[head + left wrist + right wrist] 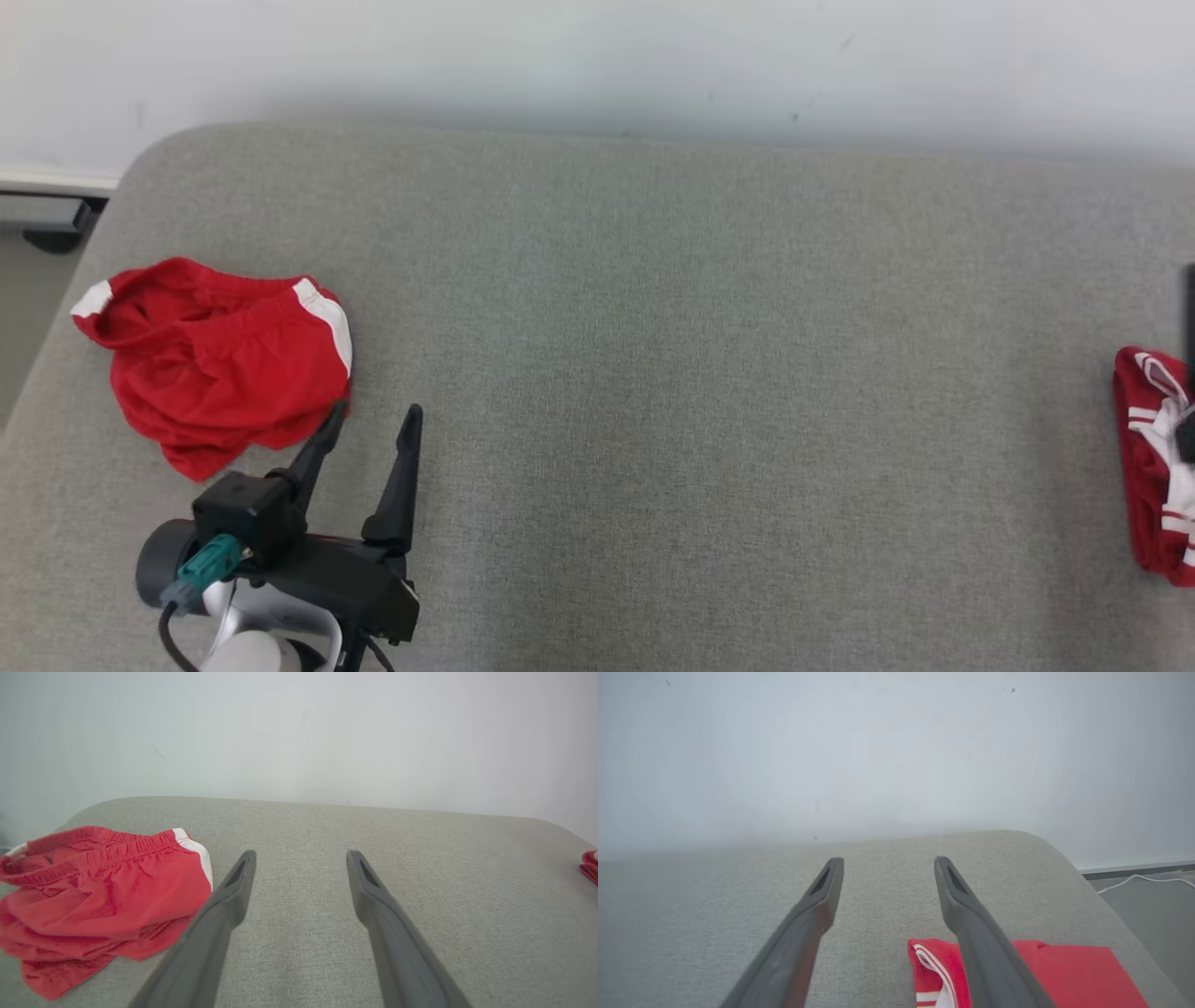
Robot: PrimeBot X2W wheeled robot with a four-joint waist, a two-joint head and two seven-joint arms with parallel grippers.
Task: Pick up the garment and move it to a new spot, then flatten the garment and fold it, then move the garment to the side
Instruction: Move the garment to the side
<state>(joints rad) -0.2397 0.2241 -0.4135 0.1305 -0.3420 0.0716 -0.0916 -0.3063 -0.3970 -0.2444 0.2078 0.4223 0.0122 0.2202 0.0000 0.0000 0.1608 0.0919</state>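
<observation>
A crumpled red garment with white side stripes lies at the left of the grey padded table. My left gripper stands open just right of it, with one fingertip at its lower right edge and nothing between the fingers. In the left wrist view the same garment lies left of the open left gripper. A folded red garment with white stripes lies at the table's right edge. My right gripper is open above this folded garment and holds nothing.
A pale wall runs behind the table. The table's rounded right corner drops to a floor with a white cable. At the far left a dark fixture sits below the table's corner.
</observation>
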